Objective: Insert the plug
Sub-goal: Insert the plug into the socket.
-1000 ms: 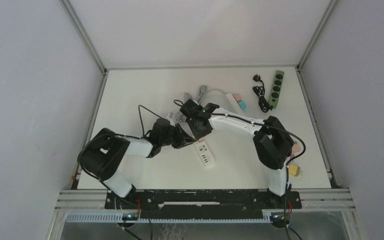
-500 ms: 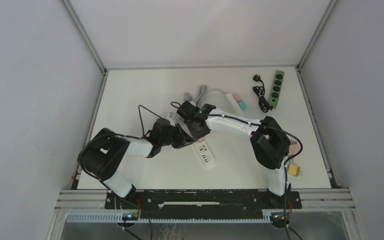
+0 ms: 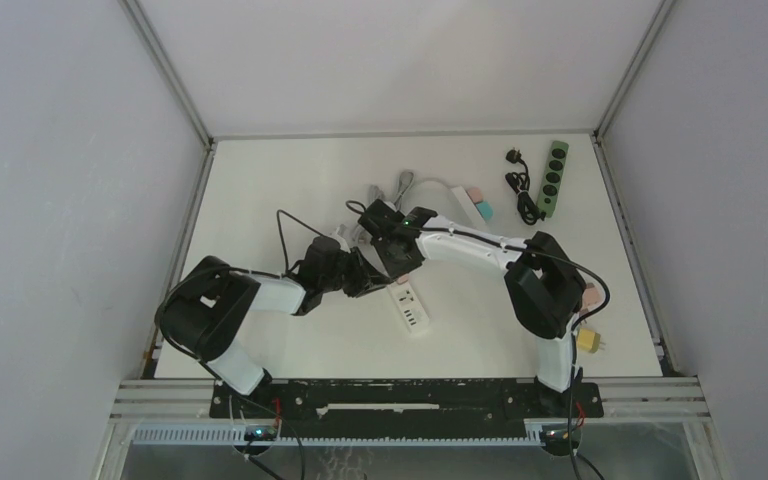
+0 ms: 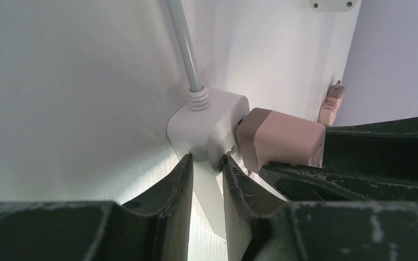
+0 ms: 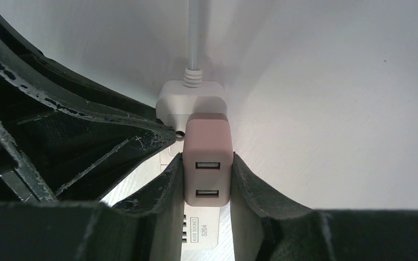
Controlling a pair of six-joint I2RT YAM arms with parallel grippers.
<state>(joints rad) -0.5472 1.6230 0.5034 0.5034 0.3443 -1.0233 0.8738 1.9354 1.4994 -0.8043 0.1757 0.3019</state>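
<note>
**White table (image 3: 290, 180), one power strip (image 3: 412, 310) gripped by the left gripper**

From above, between pale walls (image 3: 60, 200), the power strip lies mid-table. A green strip (image 3: 556, 178) lies well apart at the far right. Left wrist: the left gripper (image 4: 207, 163) is clamped on the power strip just beside its cord (image 4: 182, 43), and the pink charger (image 4: 280, 141) touches the strip's face there. Right wrist: the right gripper (image 5: 207, 163) is clamped on the pink charger, whose two ports face the camera
</note>
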